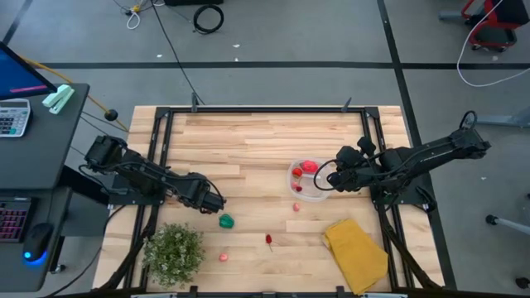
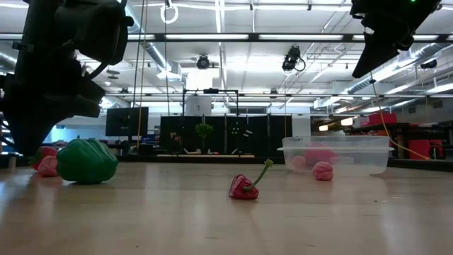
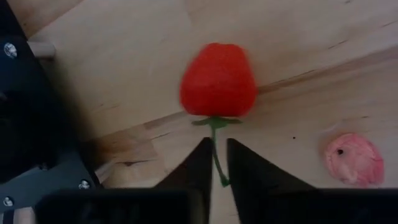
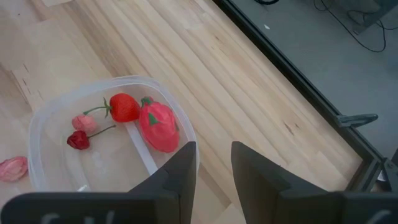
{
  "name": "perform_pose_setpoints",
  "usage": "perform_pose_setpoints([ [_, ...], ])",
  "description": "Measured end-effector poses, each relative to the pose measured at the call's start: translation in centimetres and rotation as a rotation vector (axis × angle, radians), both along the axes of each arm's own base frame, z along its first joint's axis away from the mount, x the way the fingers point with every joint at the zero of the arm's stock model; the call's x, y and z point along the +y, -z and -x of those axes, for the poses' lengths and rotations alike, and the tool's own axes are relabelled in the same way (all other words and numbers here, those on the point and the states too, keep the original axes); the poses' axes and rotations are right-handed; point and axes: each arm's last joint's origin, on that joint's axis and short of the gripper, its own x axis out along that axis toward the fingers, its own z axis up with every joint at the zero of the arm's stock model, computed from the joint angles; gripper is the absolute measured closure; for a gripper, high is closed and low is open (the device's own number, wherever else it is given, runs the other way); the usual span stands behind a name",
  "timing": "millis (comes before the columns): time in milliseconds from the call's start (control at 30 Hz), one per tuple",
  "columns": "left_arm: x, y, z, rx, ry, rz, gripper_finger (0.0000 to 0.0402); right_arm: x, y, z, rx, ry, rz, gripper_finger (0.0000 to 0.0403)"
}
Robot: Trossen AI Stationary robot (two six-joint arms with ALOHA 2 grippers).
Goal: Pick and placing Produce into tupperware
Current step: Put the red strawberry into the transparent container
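Note:
My left gripper point(image 3: 214, 163) is low over the table's left part, closing on a round red fruit point(image 3: 217, 79) with a thin green stem. A pale pink piece point(image 3: 354, 158) lies on the wood beside it, and the green pepper point(image 1: 226, 221) rests just nearer the near edge. My right gripper point(image 4: 213, 163) hovers open above the clear round tupperware point(image 1: 308, 190), over its right rim. Several red and pink pieces point(image 4: 155, 124) lie inside. A red chili point(image 2: 244, 188), a pink piece point(image 1: 296, 207) and another pink one point(image 1: 224, 257) lie loose on the table. My left gripper has the red fruit's green stem point(image 3: 216, 149) between its two fingertips, not yet pinched, the fingers lying along the stem. The fruit sticks out past the fingertips. Whether it is lifted clear of the wood, I cannot tell.
A bushy green plant point(image 1: 174, 251) stands at the near left corner. A yellow folded cloth point(image 1: 356, 252) lies near the tupperware toward the near right. A black frame point(image 1: 248, 110) runs along the table's far and side edges. Bare wood lies across the far half.

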Motion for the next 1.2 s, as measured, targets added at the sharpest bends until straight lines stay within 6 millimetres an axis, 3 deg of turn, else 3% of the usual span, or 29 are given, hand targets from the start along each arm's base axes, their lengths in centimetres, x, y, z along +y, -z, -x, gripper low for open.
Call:
perform_pose_setpoints([
  [100, 0.0, 0.0, 0.0, -0.006, 0.005, -0.017, 0.0392, 0.0, 0.0, 0.0, 0.000, 0.000, 0.000, 0.0293],
  [267, 0.3, 0.0, -0.2, -0.038, 0.026, -0.095, 0.0394, 0.0, 0.0, 0.0, 0.000, 0.000, 0.000, 0.0293],
  [400, 0.2, -1.1, -1.4, -0.131, 0.054, -0.164, 0.0396, 0.0, 0.0, 0.0, 0.000, 0.000, 0.000, 0.0293],
  [667, -0.4, -6.6, -8.1, -0.643, 0.249, -0.402, 0.0398, -0.1, -0.1, -0.1, -0.021, 0.015, 0.033, 0.0293],
  [900, 1.1, -10.3, -13.6, -1.054, 0.465, -0.602, 0.0399, -0.1, -0.2, -0.2, -0.007, -0.012, 0.078, 0.0293],
  [1000, 2.2, -10.0, -15.3, -1.108, 0.494, -0.647, 0.0399, -0.2, -0.4, 0.0, -0.018, -0.009, 0.092, 0.0293],
  [1200, 3.8, -6.4, -19.7, -1.046, 0.542, -0.562, 0.0400, -0.6, -1.8, 0.7, -0.114, 0.048, 0.156, 0.0293],
])
